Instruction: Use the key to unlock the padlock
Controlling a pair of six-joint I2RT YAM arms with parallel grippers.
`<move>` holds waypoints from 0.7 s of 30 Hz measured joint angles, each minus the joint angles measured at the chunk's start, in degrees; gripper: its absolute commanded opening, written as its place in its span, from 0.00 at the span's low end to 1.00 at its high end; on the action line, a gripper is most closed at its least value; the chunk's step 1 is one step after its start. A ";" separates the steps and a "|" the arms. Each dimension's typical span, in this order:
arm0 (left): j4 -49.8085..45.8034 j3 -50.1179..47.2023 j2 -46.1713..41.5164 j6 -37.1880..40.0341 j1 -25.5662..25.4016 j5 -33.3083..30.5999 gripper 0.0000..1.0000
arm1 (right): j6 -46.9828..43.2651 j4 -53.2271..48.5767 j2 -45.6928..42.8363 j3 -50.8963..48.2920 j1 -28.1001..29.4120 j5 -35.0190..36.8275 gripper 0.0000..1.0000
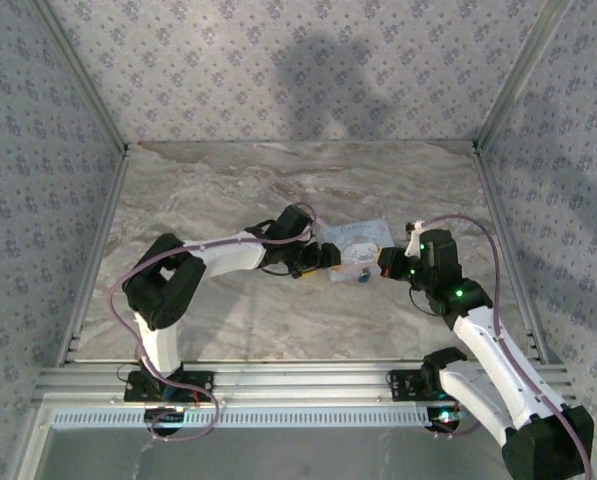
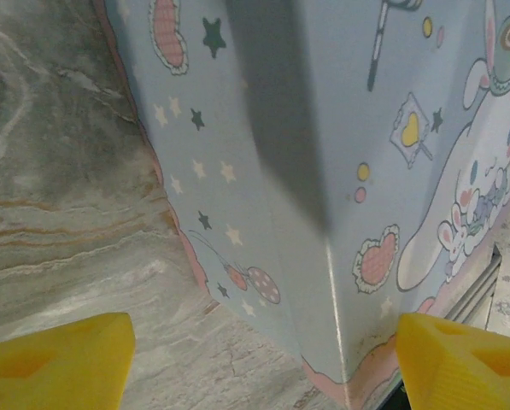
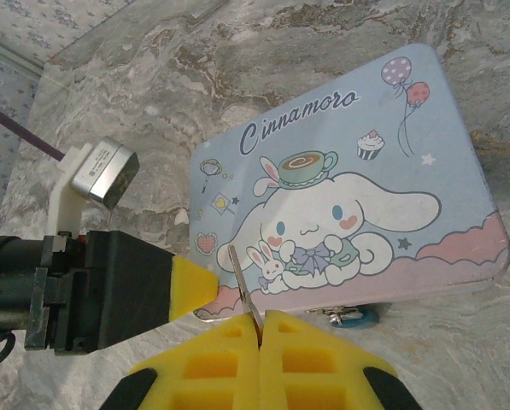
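Key (image 3: 242, 286) is pinched in the right gripper (image 3: 261, 323) by the box (image 3: 357, 137); left gripper (image 2: 263, 363) is spread wide beside it.

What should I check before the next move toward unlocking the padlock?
1. Key pinched in right gripper: ok.
2. Padlock visible at the near edge of the box: ok.
3. Key tip at the padlock: not ok, they are apart.
4. Left gripper open, straddling a box corner: ok.
5. Left fingers touching the box: cannot tell.
6. Keyhole facing the key: cannot tell.
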 measured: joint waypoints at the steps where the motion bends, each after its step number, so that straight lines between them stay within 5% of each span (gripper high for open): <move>1: -0.50 0.52 0.09 0.00 -0.02 -0.15 0.80 | 0.00 0.00 0.00 0.00 0.00 0.00 0.00; 12: -4.09 1.66 0.07 1.70 1.14 -1.38 0.80 | -0.02 -0.28 0.02 0.00 -0.24 0.00 0.00; 21: -6.16 -1.42 -3.21 5.11 7.37 -2.23 0.81 | -0.07 -0.42 0.98 0.00 -0.26 -0.24 0.00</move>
